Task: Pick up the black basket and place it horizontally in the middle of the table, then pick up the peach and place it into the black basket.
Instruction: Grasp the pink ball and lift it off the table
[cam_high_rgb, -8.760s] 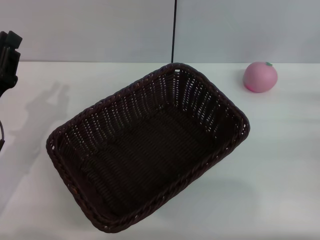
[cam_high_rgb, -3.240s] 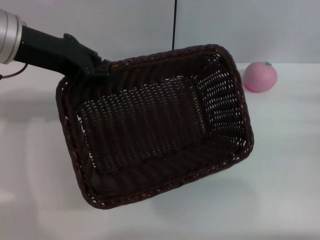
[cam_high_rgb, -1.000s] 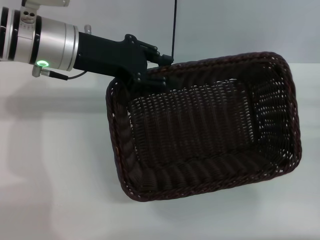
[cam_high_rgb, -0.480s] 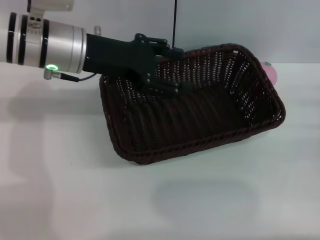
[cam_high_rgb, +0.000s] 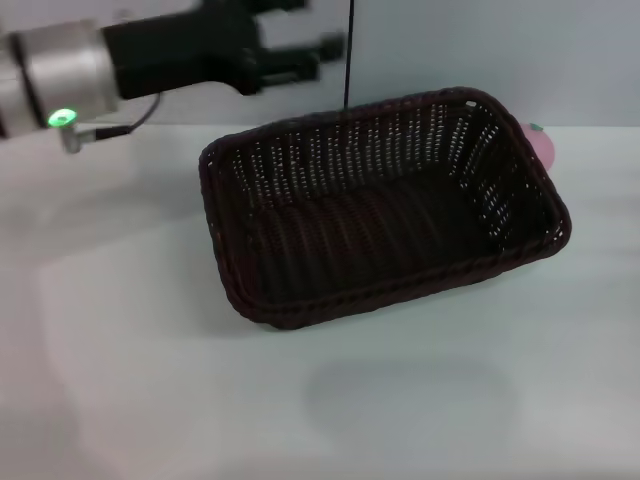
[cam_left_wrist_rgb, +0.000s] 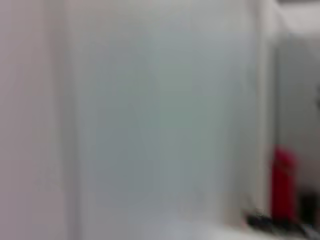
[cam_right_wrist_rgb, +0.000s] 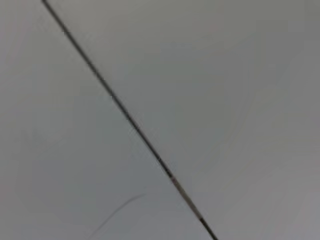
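Observation:
The black basket (cam_high_rgb: 380, 205) rests on the white table (cam_high_rgb: 150, 380) near its middle, long side running left to right, empty inside. The peach (cam_high_rgb: 541, 143) shows only as a pink sliver behind the basket's far right corner. My left gripper (cam_high_rgb: 300, 35) is open and empty, lifted above and behind the basket's far left rim, clear of it. My right gripper is not in view. The wrist views show mostly wall.
A dark vertical seam (cam_high_rgb: 348, 50) runs down the grey back wall behind the basket. The table stretches bare to the left and in front of the basket.
My left gripper has let go of the basket's far rim and risen up and back. The basket now sits on the table, unmoved since half a second ago.

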